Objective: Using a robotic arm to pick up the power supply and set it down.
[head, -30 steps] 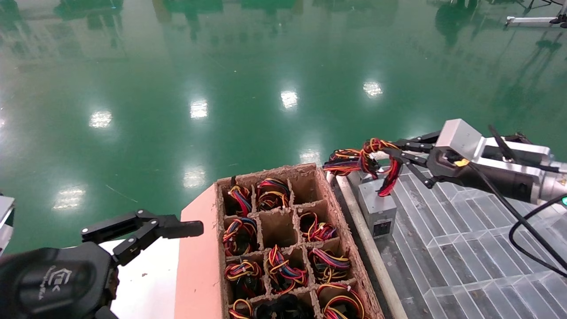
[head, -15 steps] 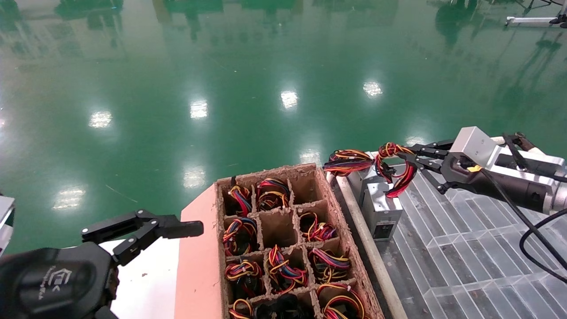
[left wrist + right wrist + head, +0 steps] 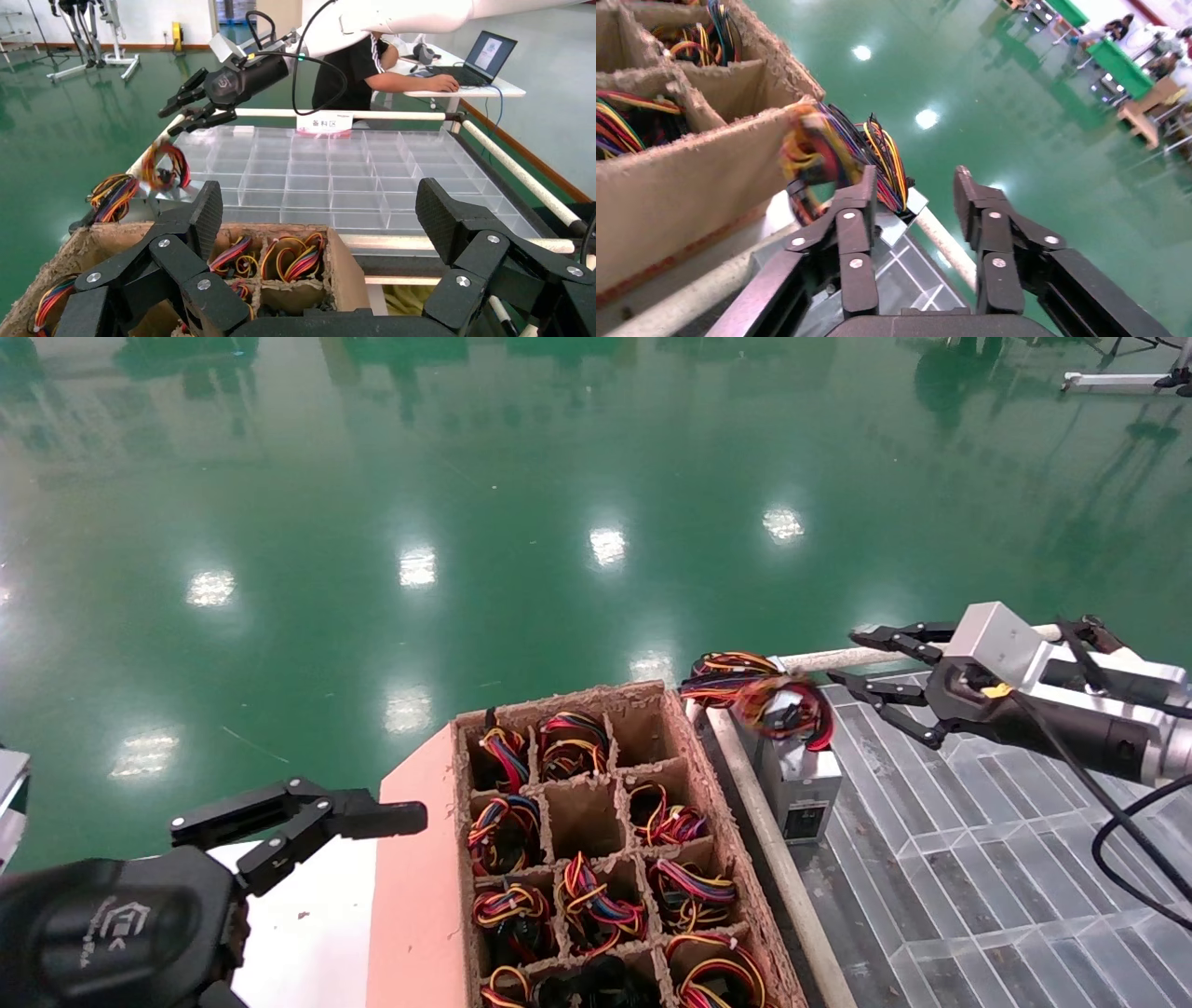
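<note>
A small silver-grey power supply stands upright at the far-left edge of the clear compartment tray, black socket panel facing the camera, its looped red, orange, yellow and black wire bundle resting on top, released.

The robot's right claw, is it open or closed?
Open. The right gripper has its fingers spread with nothing between them, just beside the power supply on the clear tray.

The right hand is held out level from the right side on the robotic arm, its two black fingers spread apart with nothing between them. The left hand is parked low at the left, fingers parted.
</note>
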Action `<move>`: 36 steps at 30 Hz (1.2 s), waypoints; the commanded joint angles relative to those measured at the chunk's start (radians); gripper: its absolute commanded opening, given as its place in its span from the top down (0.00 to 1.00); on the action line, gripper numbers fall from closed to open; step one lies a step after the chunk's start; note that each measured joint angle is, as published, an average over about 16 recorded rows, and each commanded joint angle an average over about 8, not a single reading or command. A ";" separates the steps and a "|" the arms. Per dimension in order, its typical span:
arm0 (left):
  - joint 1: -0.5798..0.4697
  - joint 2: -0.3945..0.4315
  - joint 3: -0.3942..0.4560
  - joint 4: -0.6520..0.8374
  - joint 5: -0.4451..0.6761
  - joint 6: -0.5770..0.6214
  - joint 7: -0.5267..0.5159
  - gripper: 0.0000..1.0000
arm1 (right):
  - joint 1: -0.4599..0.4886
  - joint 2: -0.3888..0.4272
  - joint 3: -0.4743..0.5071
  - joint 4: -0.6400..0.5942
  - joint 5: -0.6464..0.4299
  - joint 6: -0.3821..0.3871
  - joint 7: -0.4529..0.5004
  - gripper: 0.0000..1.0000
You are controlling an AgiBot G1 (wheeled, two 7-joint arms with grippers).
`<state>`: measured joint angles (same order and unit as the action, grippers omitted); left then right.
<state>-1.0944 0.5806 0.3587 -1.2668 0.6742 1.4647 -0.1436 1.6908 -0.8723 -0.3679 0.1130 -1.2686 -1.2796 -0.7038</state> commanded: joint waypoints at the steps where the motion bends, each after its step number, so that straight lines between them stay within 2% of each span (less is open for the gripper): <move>1: 0.000 0.000 0.000 0.000 0.000 0.000 0.000 0.00 | 0.006 0.002 0.000 0.002 0.001 -0.009 0.009 0.00; 7: 0.000 0.000 0.000 0.000 0.000 0.000 0.000 0.00 | 0.027 0.016 0.012 -0.003 0.024 -0.075 0.080 0.00; 12: 0.000 0.000 0.000 0.001 0.000 0.000 0.000 0.00 | 0.008 0.031 0.020 0.039 0.054 -0.103 0.128 0.00; 36: 0.000 0.000 0.000 0.001 0.000 0.000 0.000 0.00 | -0.252 0.127 0.048 0.510 0.255 -0.150 0.445 0.00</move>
<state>-1.0946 0.5805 0.3591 -1.2661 0.6737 1.4644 -0.1432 1.4390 -0.7457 -0.3195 0.6227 -1.0134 -1.4296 -0.2584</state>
